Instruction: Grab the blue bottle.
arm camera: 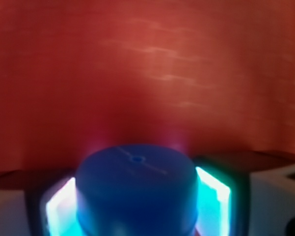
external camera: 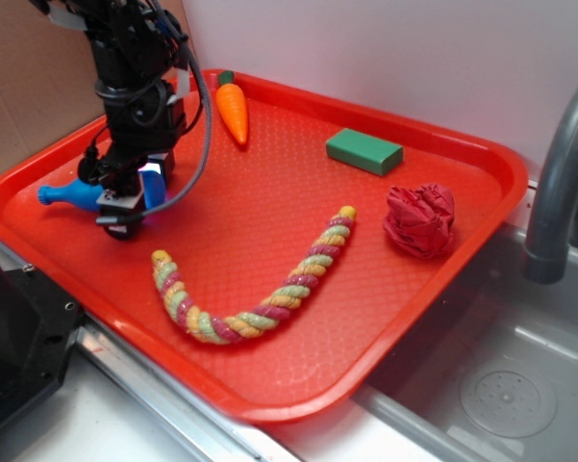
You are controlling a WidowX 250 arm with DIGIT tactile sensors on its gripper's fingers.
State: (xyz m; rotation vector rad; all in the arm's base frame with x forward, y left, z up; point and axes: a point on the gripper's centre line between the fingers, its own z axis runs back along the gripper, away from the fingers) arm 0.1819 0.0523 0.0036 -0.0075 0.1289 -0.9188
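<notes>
The blue bottle (external camera: 72,195) lies on its side at the left of the red tray (external camera: 298,409), its narrow neck and cap pointing left. My gripper (external camera: 135,199) has come down over the bottle's body, one finger on each side. In the wrist view the bottle's flat round base (arm camera: 135,187) fills the gap between my fingers (arm camera: 213,201), and both pads press against its sides. The gripper (arm camera: 136,216) is shut on the bottle. The bottle still looks low on the tray floor.
Further along the tray are an orange carrot toy (external camera: 233,111) at the back, a green block (external camera: 364,151), a crumpled red cloth (external camera: 420,219) and a braided rope (external camera: 269,289) across the middle. A sink (external camera: 519,385) and grey faucet (external camera: 558,173) lie to the right.
</notes>
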